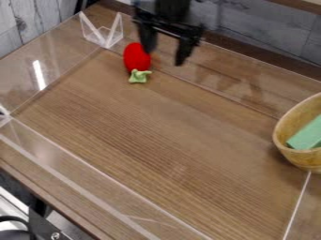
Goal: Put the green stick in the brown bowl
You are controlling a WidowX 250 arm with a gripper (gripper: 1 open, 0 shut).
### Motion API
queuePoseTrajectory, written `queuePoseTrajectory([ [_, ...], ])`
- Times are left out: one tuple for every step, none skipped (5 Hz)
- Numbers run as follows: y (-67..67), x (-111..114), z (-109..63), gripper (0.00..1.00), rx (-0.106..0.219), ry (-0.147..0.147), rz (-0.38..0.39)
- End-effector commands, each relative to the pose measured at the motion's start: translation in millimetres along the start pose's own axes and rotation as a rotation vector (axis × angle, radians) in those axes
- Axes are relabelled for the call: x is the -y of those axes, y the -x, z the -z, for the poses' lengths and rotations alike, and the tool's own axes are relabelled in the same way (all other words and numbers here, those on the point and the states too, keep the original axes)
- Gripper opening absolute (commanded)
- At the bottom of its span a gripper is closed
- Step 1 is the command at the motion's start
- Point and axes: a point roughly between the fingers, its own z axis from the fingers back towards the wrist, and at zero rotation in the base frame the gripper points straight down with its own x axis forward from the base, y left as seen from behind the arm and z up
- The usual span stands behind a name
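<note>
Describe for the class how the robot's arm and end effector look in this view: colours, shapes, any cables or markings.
The end effector looks dark, nearly black, with slim, blurred fingers. Above it, the arm is also dark, with paler grey patches. The blur and the picture's top edge hide the rest, so I can't make out cables or markings.
</note>
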Motion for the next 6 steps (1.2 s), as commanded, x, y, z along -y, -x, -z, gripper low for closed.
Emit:
queuePoseTrajectory([
  [-10.8, -11.7, -40.9, 1.0, 0.102, 0.024, 0.032],
  [-5.8, 4.2, -44.4, 1.0, 0.102, 0.044, 0.128],
  [-0.1, 19.4, -43.8, 1.0, 0.098, 0.057, 0.212],
  [-7.6, 34.1, -39.5, 1.0, 0.094, 0.065, 0.266],
  [-7.8, 43.5, -31.8, 1.0, 0.07, 0.073, 0.247],
  [-3.3, 75.5, -27.7, 1.0, 0.067, 0.087, 0.264],
])
